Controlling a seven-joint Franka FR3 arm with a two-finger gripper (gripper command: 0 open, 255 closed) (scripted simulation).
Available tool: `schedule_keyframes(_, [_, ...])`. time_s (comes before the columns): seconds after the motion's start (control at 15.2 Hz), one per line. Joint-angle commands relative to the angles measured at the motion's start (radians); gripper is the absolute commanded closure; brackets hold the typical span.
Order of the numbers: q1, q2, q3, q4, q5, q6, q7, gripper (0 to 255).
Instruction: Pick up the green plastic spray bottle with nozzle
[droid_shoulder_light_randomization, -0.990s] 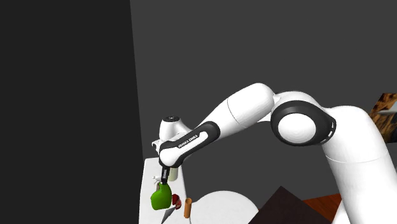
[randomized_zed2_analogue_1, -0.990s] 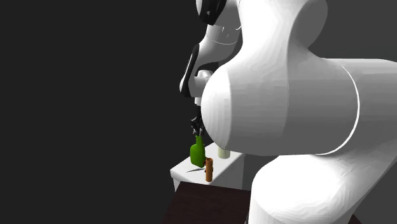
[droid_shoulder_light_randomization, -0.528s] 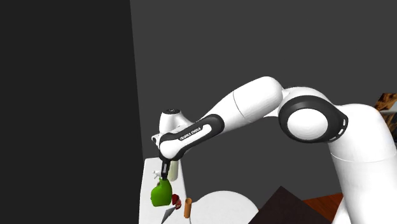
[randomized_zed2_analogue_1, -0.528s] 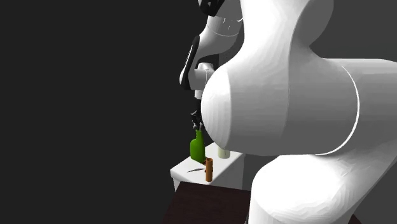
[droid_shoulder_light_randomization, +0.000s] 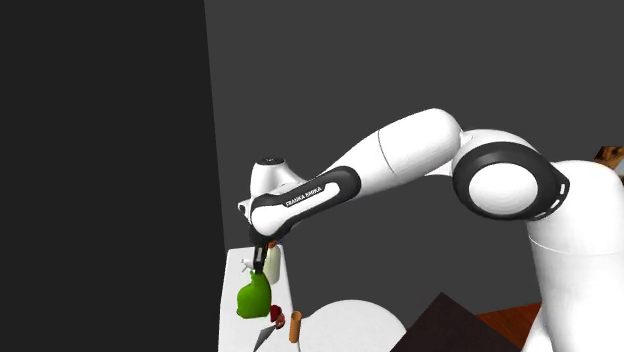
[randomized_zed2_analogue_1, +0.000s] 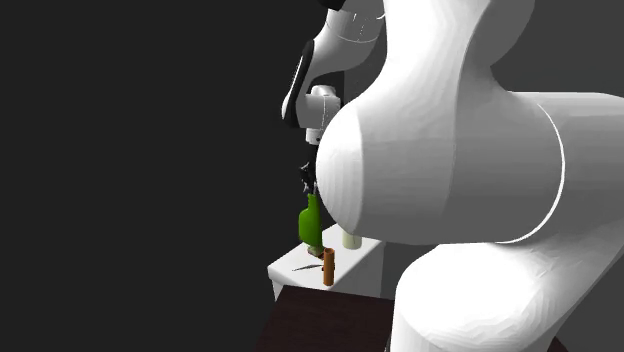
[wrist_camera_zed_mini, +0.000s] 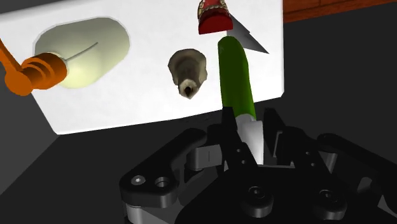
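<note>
The green spray bottle (droid_shoulder_light_randomization: 253, 297) hangs from my gripper (droid_shoulder_light_randomization: 268, 246), lifted off the white table (droid_shoulder_light_randomization: 236, 266) and tilted. In the second exterior view the bottle (randomized_zed2_analogue_1: 311, 222) hangs just under the gripper (randomized_zed2_analogue_1: 308, 181), above the table's (randomized_zed2_analogue_1: 345, 264) near corner. In the wrist view my gripper (wrist_camera_zed_mini: 245, 137) is shut on the bottle's pale neck, and the green body (wrist_camera_zed_mini: 234, 76) points away over the table (wrist_camera_zed_mini: 127, 98).
On the table stand a cream bottle (wrist_camera_zed_mini: 83, 54) with an orange nozzle (wrist_camera_zed_mini: 32, 73), a small beige jar (wrist_camera_zed_mini: 188, 69), a red item (wrist_camera_zed_mini: 213, 16) and a grey blade (wrist_camera_zed_mini: 251, 39). A brown cylinder (droid_shoulder_light_randomization: 294, 326) stands near the table's front edge. Dark walls surround the table.
The arm has risen and carried the green bottle upward, away from the tabletop. The other items have stayed in place.
</note>
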Motion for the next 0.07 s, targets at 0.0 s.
schedule_keyframes(0.0, [0.000,-0.003,0.000,0.007,0.000,-0.010,0.000,255])
